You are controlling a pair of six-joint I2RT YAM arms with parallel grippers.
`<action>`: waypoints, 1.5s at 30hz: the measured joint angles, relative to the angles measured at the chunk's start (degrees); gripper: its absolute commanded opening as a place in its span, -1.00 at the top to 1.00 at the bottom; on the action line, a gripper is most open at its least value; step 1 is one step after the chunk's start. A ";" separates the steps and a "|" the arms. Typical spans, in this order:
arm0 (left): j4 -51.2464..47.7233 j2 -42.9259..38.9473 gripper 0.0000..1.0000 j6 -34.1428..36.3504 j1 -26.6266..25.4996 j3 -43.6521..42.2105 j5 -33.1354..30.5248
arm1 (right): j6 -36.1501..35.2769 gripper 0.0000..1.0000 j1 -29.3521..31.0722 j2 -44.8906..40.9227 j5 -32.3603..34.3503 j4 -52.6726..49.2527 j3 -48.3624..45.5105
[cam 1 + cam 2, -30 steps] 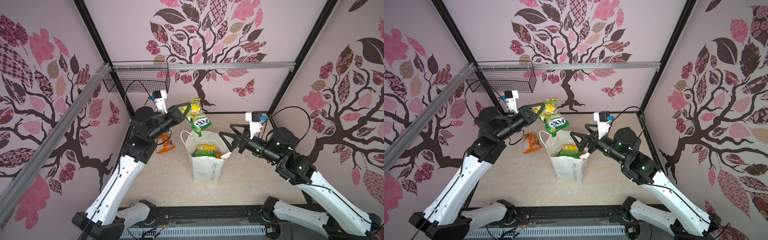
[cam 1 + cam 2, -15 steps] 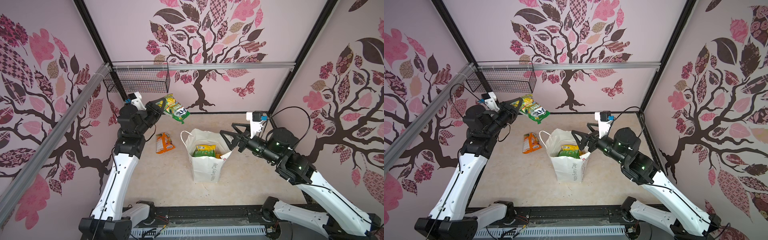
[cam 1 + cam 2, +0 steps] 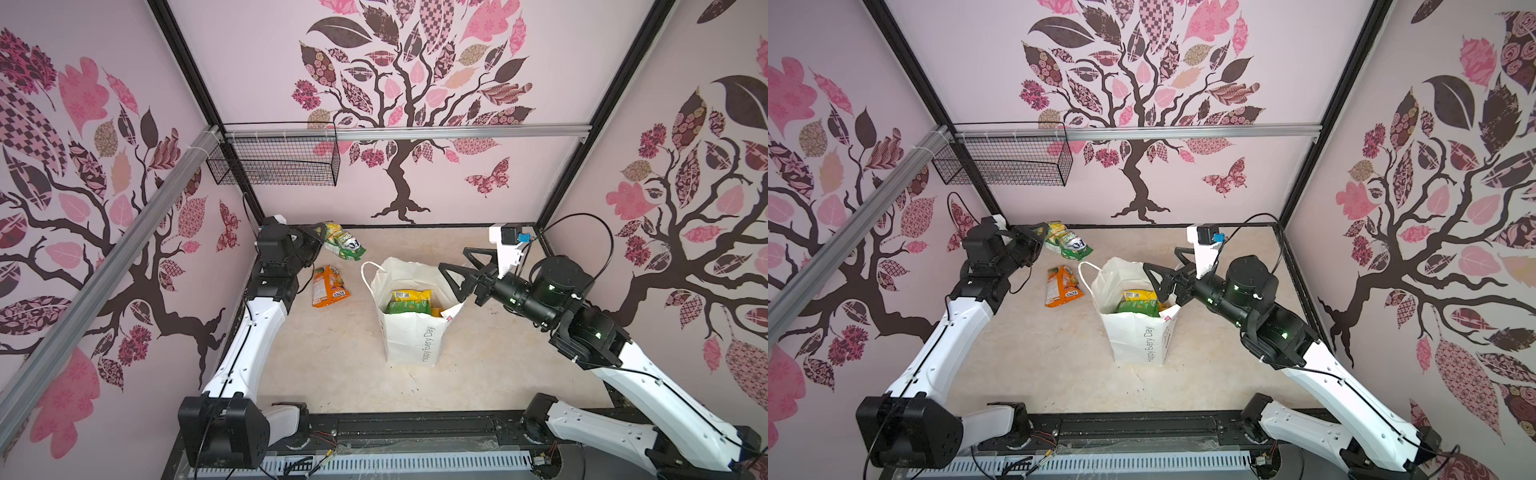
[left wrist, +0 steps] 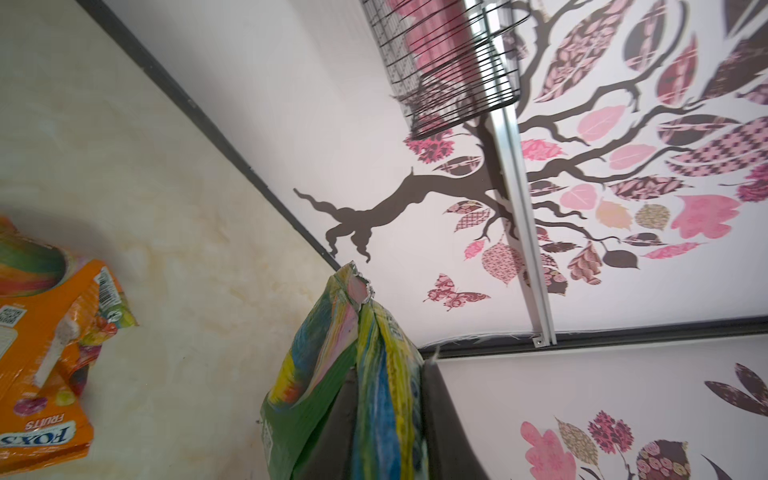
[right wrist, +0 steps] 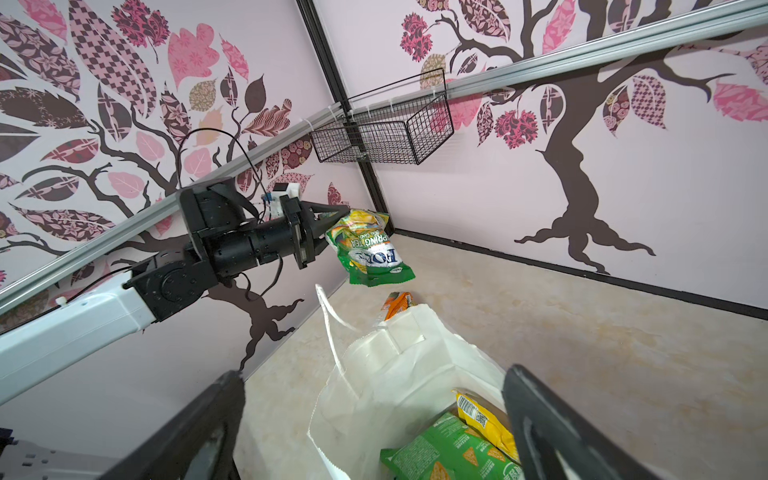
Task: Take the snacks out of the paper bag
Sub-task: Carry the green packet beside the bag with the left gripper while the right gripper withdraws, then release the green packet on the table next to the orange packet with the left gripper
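Left gripper point(image 3: 321, 236) point(image 5: 332, 217) of mine is pinched narrow on the top edge of the green-yellow packet point(image 3: 345, 245) point(image 3: 1068, 245) point(image 5: 370, 249). The packet hangs from it in the air, clear of the table point(image 3: 332, 374), near the back left corner. In my left wrist view the packet point(image 4: 332, 374) is squeezed between my two dark fingers point(image 4: 347, 419).

An orange packet point(image 3: 329, 286) point(image 3: 1062, 286) point(image 4: 41, 374) lies flat on the table below and just in front of the hanging one, apart from it and beside the bag.

The bag point(image 3: 411, 336) point(image 3: 1138, 336) point(image 5: 395, 374) stands upright in the middle of the table with its mouth open and one cord handle sticking up on its left side. Inside it I see a yellow packet point(image 3: 411, 295) point(image 3: 1140, 296) point(image 5: 482, 415) and a green packet point(image 3: 407, 307) point(image 3: 1138, 307) point(image 5: 444, 453) lying against each other.

My right gripper point(image 3: 453, 258) point(image 3: 1160, 257) point(image 5: 374, 374) hangs at the bag's right rim, above the mouth, with its jaws spread wide and nothing between them. I cannot tell whether a finger touches the paper.

A wire basket point(image 3: 274, 166) hangs on the back wall rail, above the left corner.
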 measured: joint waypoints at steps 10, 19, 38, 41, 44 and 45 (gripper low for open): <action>6.16 15.17 1.00 3.82 0.24 -1.38 3.58 | -0.04 -0.99 0.00 -0.22 0.83 -1.57 -1.33; 6.34 27.89 1.00 10.36 0.24 -0.72 7.76 | -0.24 -0.99 0.00 -0.20 1.01 -2.54 -1.70; -2.36 32.70 -0.31 16.76 0.24 3.02 6.29 | 0.50 -0.99 0.00 2.64 0.20 -4.52 -1.25; -4.66 30.40 -0.62 17.44 0.24 3.04 4.24 | 0.76 -0.99 0.00 2.95 -0.42 -5.38 -1.25; -6.54 27.04 -0.72 17.77 0.22 3.04 1.90 | 1.25 -0.99 0.00 2.93 -0.72 -5.49 -1.20; -6.97 26.08 -0.73 17.84 0.22 3.06 1.33 | 1.29 -0.99 0.00 2.93 -0.76 -5.49 -1.18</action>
